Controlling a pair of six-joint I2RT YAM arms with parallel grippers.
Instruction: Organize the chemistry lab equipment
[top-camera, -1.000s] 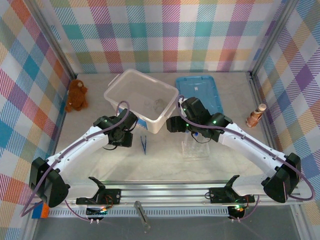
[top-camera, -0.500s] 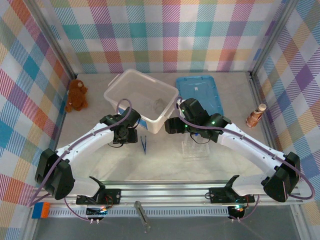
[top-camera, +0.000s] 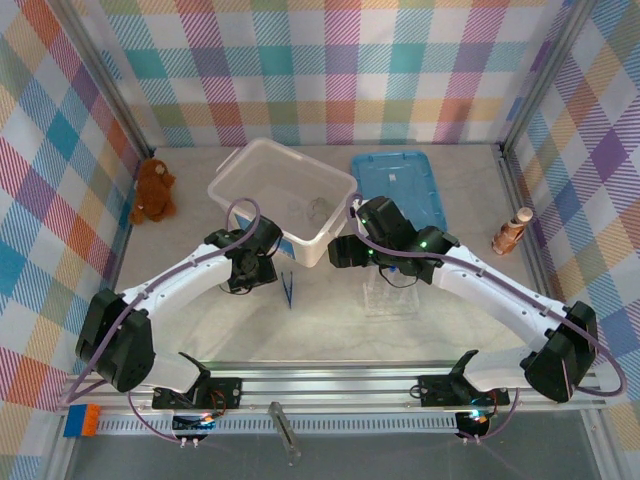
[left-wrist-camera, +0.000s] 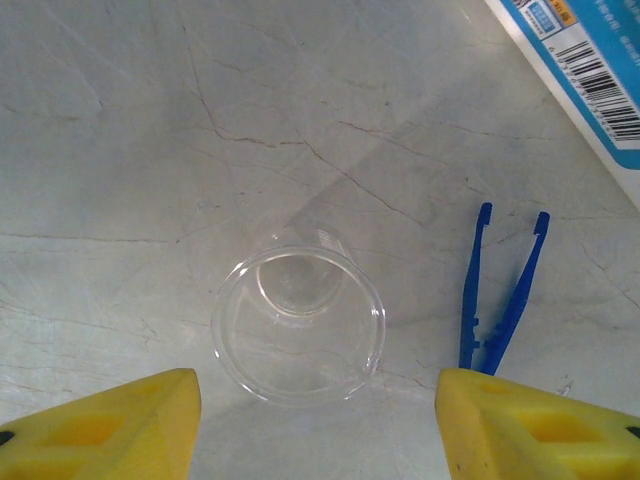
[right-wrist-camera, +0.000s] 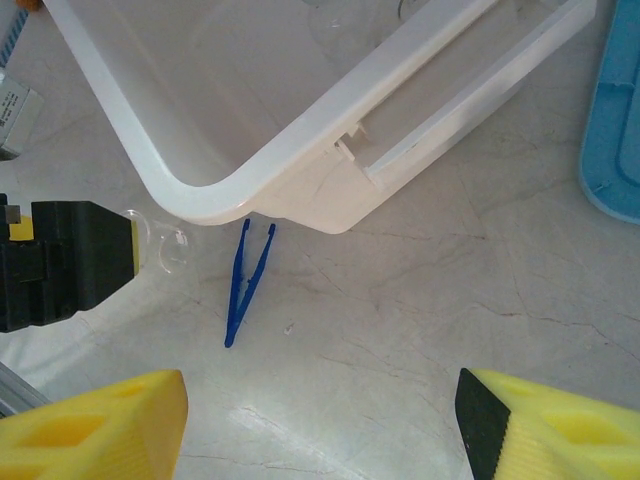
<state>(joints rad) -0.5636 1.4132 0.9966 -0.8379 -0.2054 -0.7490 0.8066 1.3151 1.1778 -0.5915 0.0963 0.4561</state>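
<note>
Lately the left arm has swung in from the lower left of the top view, carrying the left gripper (top-camera: 250, 268) a little to the right, toward the tweezers (top-camera: 287, 290). In its wrist view the jaws stand wide apart, a yellow pad in each lower corner. A small clear cup (left-wrist-camera: 298, 315) sits on the bench (left-wrist-camera: 120, 150) between and just above them, with nothing clamped. Whether the cup is upright or tipped I cannot tell. That reads as lining up to take the cup, one more piece for the bin (top-camera: 230, 185).

The right gripper (right-wrist-camera: 320, 430) has barely moved. Its jaws are also apart and empty, above bare bench near the bin's corner.

Hard to make out is the clear rack (top-camera: 392, 296), half under the right arm, and whether any tubes stand in it. Glassware (top-camera: 315, 208) inside the bin is only a faint glint. A barcode label (left-wrist-camera: 590, 70) is cut off at the upper right of the left wrist view; it is probably on the bin's side.
</note>
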